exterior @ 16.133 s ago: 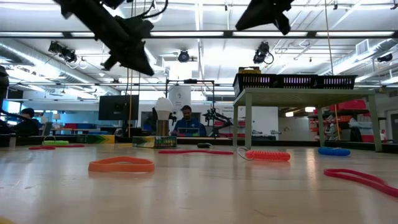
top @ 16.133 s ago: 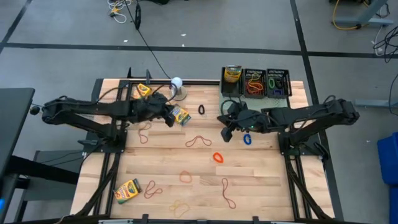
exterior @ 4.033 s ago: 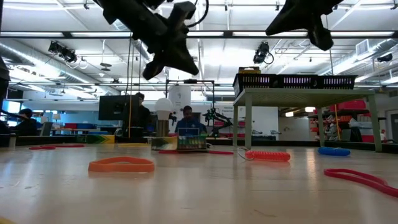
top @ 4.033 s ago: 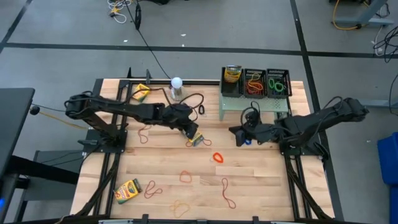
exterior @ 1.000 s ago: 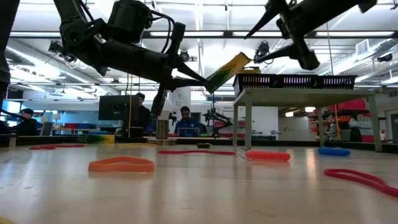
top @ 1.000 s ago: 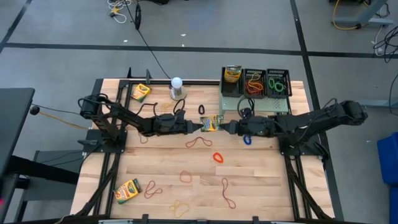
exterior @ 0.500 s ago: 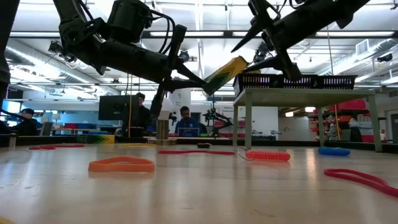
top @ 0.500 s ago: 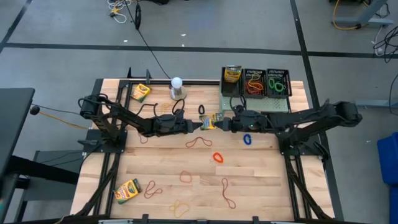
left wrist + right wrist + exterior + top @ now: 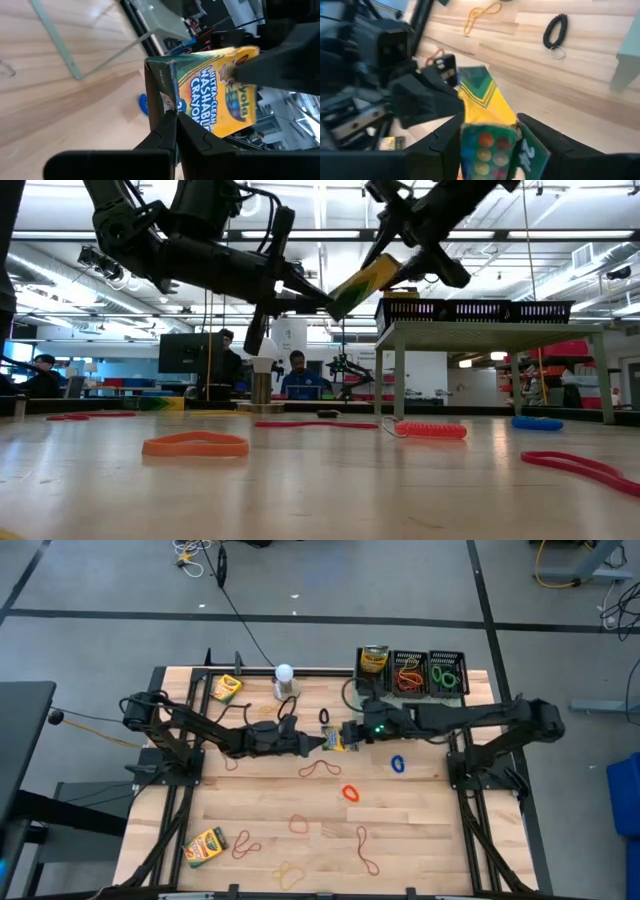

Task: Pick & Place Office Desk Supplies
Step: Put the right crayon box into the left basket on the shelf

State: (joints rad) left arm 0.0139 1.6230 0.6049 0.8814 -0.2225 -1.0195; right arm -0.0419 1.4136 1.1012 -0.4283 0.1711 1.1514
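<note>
Three mesh baskets (image 9: 408, 672) hold crayons and bands; both grippers' fingers (image 9: 167, 131) (image 9: 532, 134) meet at one crayon box (image 9: 335, 739).

Bright, even overhead light; long white ceiling strip lamps (image 9: 330, 235) glare; soft shadows on the pale wooden tabletop (image 9: 420, 820); wrist views blur close up.

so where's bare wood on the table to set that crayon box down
Bare wood lies right of the blue band, up to the right arm's base, and between the red band and the table's front edge on the right. The front left, around the crayon box and band loops, is crowded.
</note>
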